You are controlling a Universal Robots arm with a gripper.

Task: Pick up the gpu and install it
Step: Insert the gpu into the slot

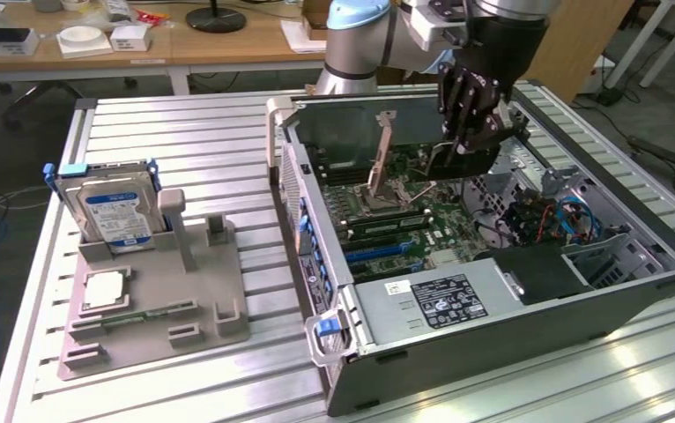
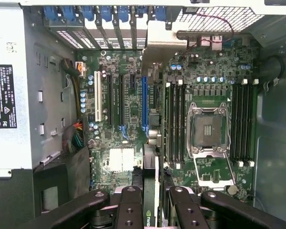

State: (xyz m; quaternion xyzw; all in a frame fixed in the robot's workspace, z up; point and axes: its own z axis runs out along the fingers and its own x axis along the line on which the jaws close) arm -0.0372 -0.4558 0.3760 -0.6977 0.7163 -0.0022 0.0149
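Note:
The gpu (image 1: 464, 161) hangs edge-down inside the open computer case (image 1: 619, 295), over the motherboard (image 1: 403, 225). My gripper (image 1: 474, 132) is shut on its upper edge. In the wrist view the gpu (image 2: 150, 183) appears edge-on between my two black fingers (image 2: 129, 210), a green label showing at its near end. Its silver bracket (image 2: 158, 45) points toward the case's rear slot covers. The card hovers beside the long blue slot (image 2: 144, 102), and I cannot tell whether it touches the board.
A grey parts stand (image 1: 155, 304) on the slatted table holds a hard drive (image 1: 111, 210), a processor chip (image 1: 105, 289) and a memory stick (image 1: 137, 315). Inside the case are the power supply (image 1: 441, 301), an open processor socket (image 2: 207, 126) and bundled cables (image 1: 567, 220).

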